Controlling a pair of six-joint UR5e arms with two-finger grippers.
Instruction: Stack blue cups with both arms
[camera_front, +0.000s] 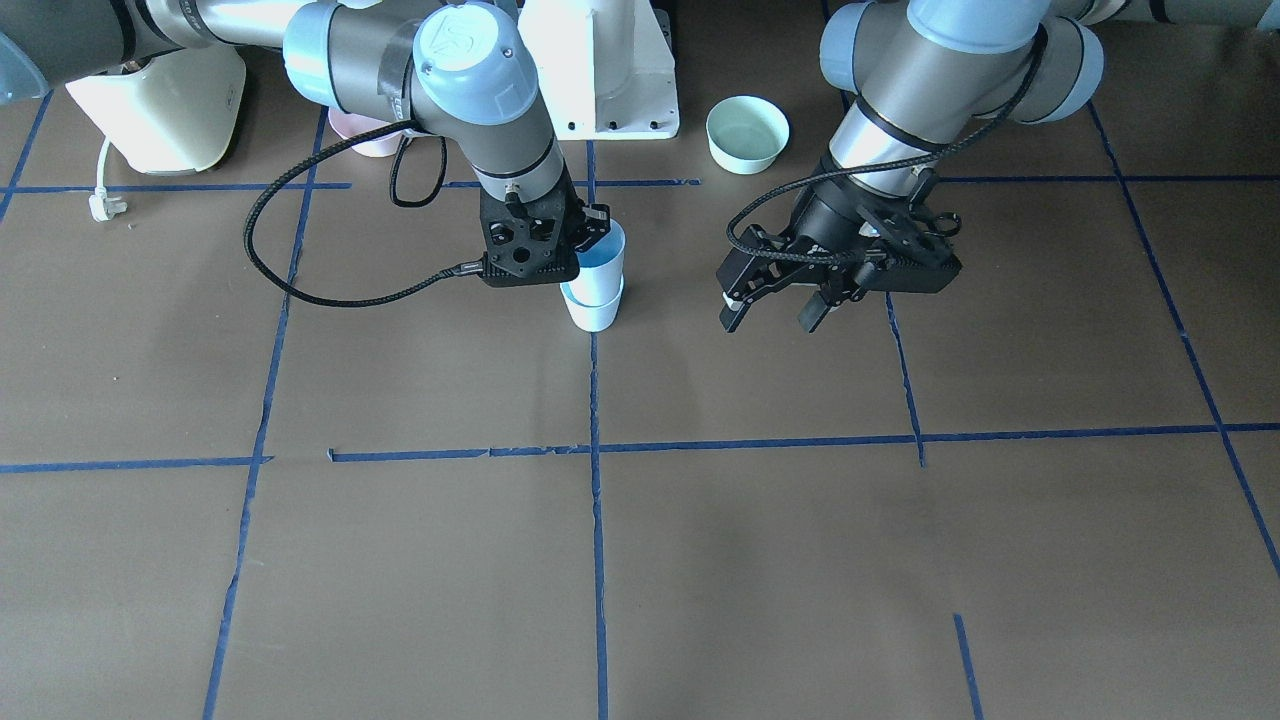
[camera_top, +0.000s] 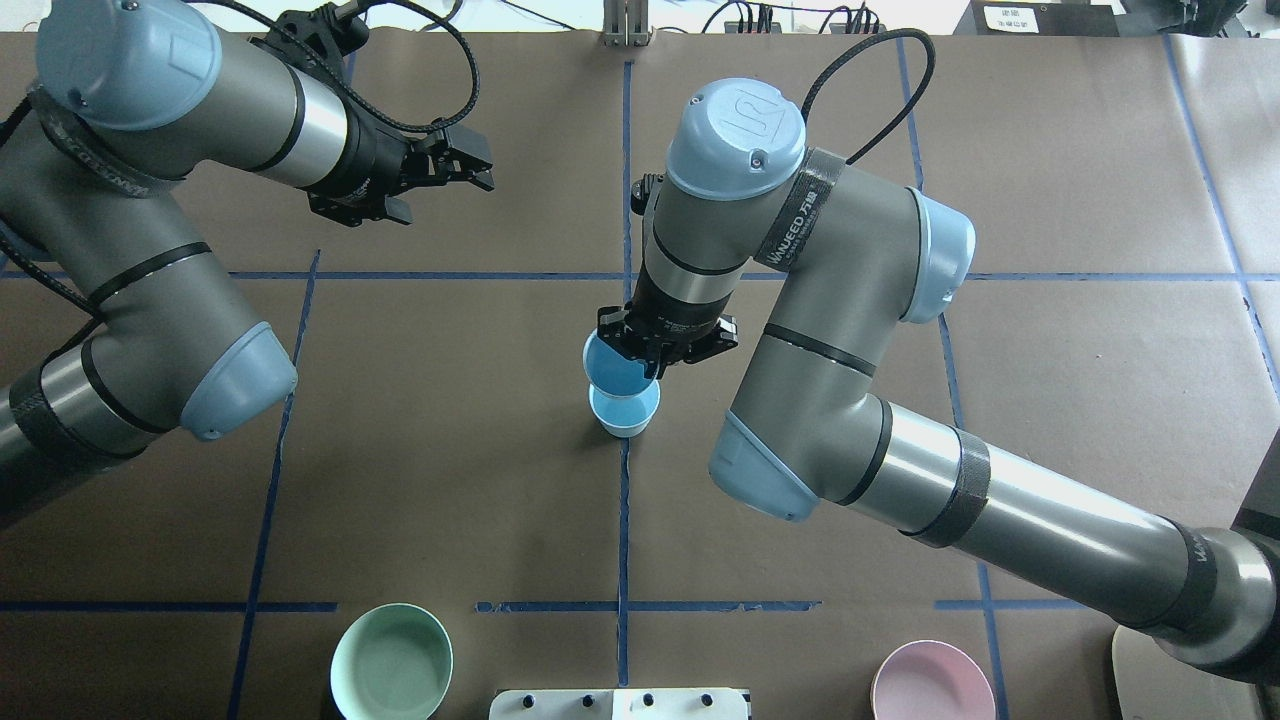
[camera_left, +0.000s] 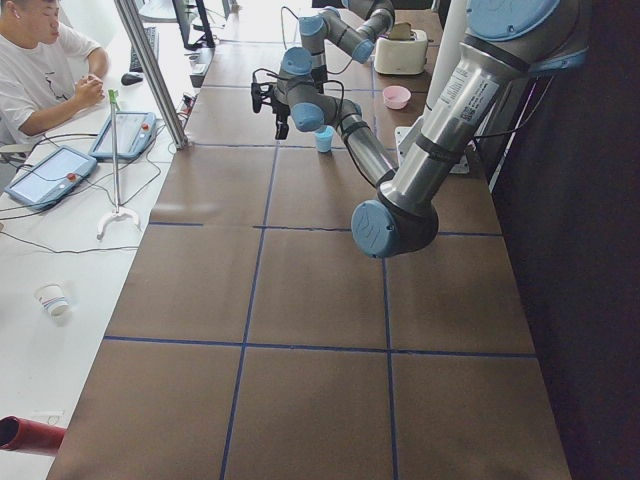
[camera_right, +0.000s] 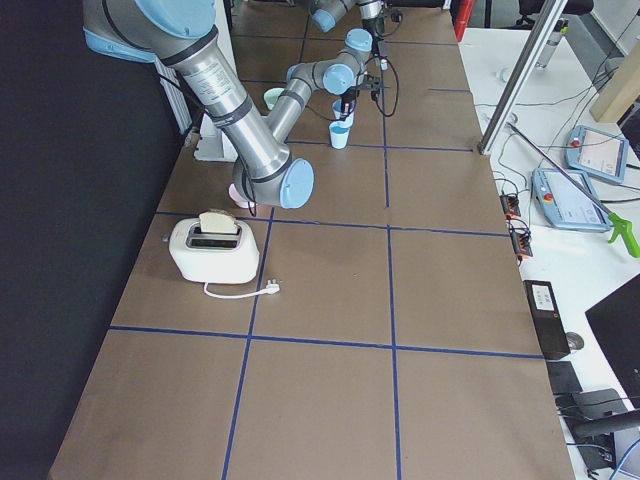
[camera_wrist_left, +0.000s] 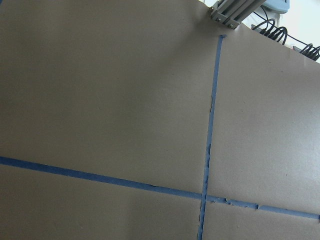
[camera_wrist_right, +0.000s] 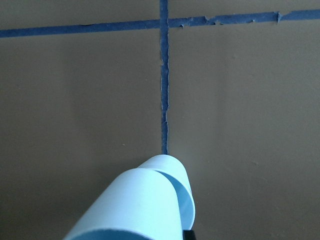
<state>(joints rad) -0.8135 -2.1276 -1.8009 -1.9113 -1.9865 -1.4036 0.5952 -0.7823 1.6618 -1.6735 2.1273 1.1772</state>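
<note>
overhead exterior view: the right gripper (camera_top: 648, 362) is clamped on the rim wall of the upper blue cup (camera_top: 610, 368), held tilted with its base entering the lower blue cup (camera_top: 627, 415), which stands upright on the blue tape line (camera_top: 623, 520) near the middle of the table (camera_top: 450, 450); the rim grip leaves the tapered body free to slide in. the left gripper (camera_top: 485, 170) hangs well apart from both cups, jaws spread wide and empty, judged parked clear of the descent. nesting appears partial; whether the upper cup is fully seated cannot be told, but it looks far enough in to release now.
</note>
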